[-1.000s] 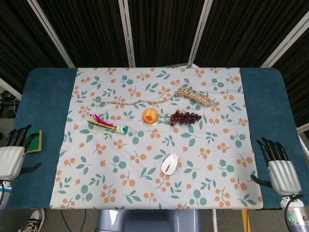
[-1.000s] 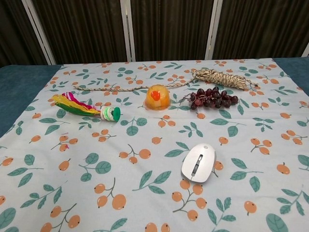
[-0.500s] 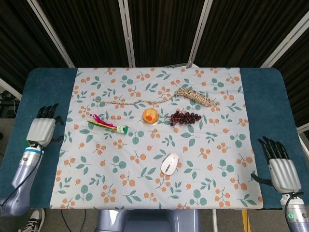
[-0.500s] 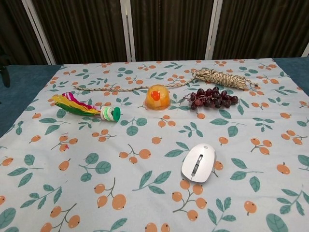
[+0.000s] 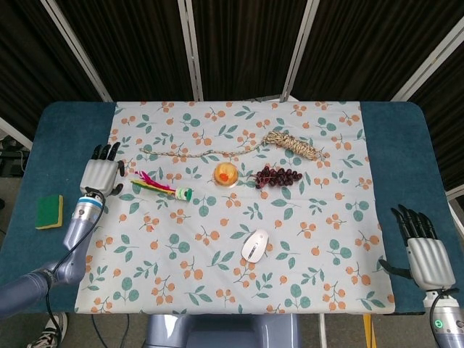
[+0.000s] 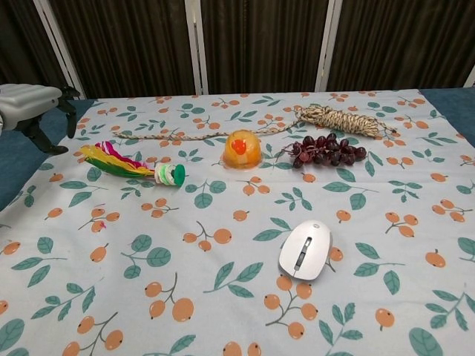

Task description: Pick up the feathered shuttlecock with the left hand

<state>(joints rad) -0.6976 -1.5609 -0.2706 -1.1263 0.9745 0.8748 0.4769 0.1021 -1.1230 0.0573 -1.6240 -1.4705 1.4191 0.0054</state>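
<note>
A rope (image 5: 290,143), grapes (image 5: 278,176) and an orange dome (image 5: 226,174) lie mid-frame; a mouse (image 5: 254,245) lower; a sponge (image 5: 49,212) far left.

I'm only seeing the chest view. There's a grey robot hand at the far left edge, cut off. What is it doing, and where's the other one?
Observer: From the head view, the left robot hand sits just left of the shuttlecock, near its feather tips, holding nothing, fingers apart.
Operator: And the other hand?
Observer: The right robot hand is at the table's right edge, far from everything, fingers spread and holding nothing.
Operator: Anything else I'm missing on the left?
Observer: A yellow and green sponge lies on the blue table surface, off the flowered cloth, left of the left arm.
</note>
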